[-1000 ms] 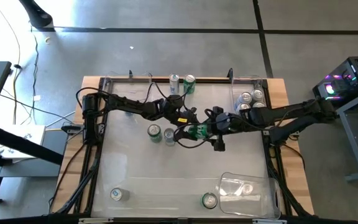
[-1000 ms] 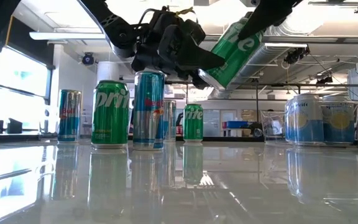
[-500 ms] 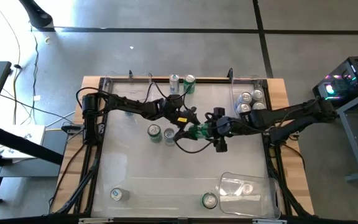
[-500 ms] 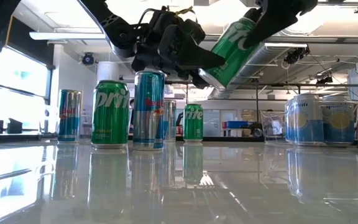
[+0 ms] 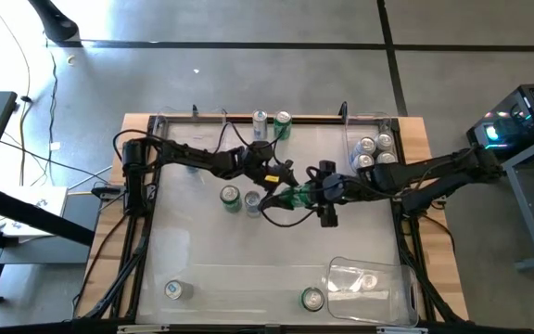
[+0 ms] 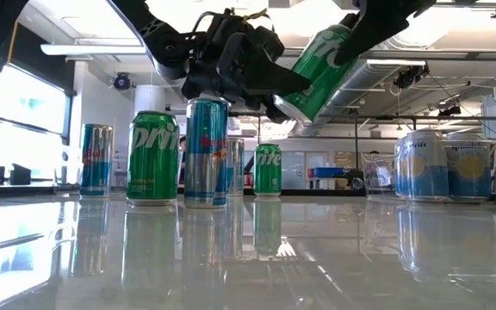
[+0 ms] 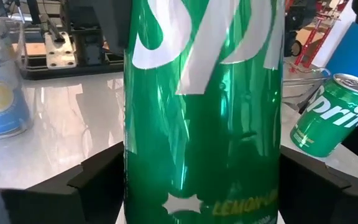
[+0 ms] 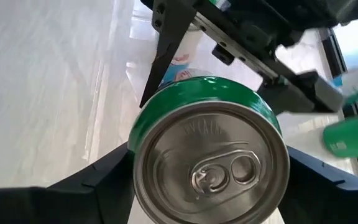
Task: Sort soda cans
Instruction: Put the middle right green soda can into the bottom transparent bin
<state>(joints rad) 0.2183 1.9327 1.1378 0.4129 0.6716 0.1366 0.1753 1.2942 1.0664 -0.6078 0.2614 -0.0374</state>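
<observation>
A green Sprite can hangs in the air over the table's middle, between my two grippers. My right gripper is shut on it. My left gripper is open, and its fingers stand on either side of the can's lower end. Two cans, one green and one blue, stand on their bases just left of the grippers. Two more cans stand at the far edge. My right gripper pinches the can's green side wall near its top end between its two fingers. The fingers lie along the can and come from the table's right, so the silver top faces the wrist. The can is lifted clear and tilted, bottom end lower and toward the left. My left gripper's fingers flank the can's body closely; I cannot tell whether they touch it.
A clear bin at the far right holds several silver-white cans. Another clear bin lies at the near right with a can inside. Single cans stand near the front edge at the left and middle.
My right gripper has closed on the green can near its top end; its lower end was already between my left gripper's fingers. The can stays tilted and clear of the table.
</observation>
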